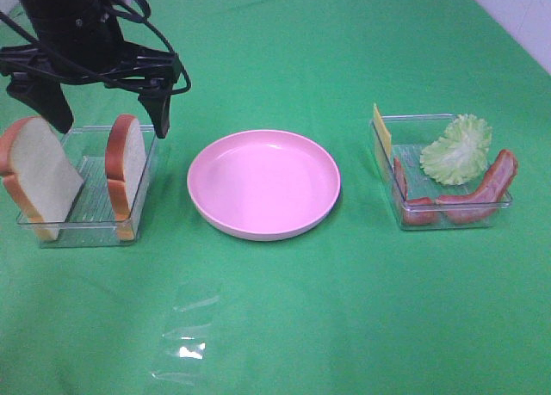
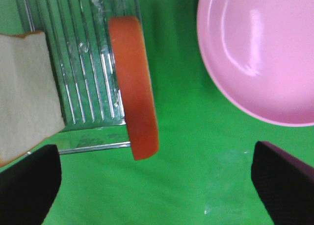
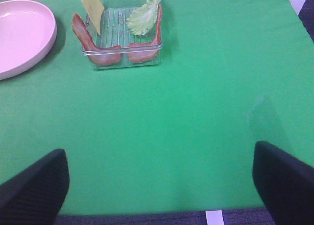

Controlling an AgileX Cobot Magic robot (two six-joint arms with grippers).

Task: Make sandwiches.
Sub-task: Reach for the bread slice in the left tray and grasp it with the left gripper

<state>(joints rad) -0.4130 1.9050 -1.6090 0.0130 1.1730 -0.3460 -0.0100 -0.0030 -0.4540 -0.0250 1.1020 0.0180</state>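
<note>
The left gripper [image 1: 110,120] hangs above the left clear tray [image 1: 93,197], its fingers spread wide and empty. Two toy bread slices [image 1: 39,175] stand on edge in that tray, one at each end. The right gripper [image 3: 159,186], also spread and holding nothing, hovers over the green cloth [image 1: 344,309]. The right clear tray [image 1: 417,117] holds the cheese slice [image 1: 381,137], lettuce leaf [image 1: 456,150] and bacon strips [image 1: 482,188]. The pink plate [image 1: 263,182] sits between the trays.

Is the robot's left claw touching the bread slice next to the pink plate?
Apart. The left wrist view shows clear gaps between that bread slice and both fingers of the left gripper.
</note>
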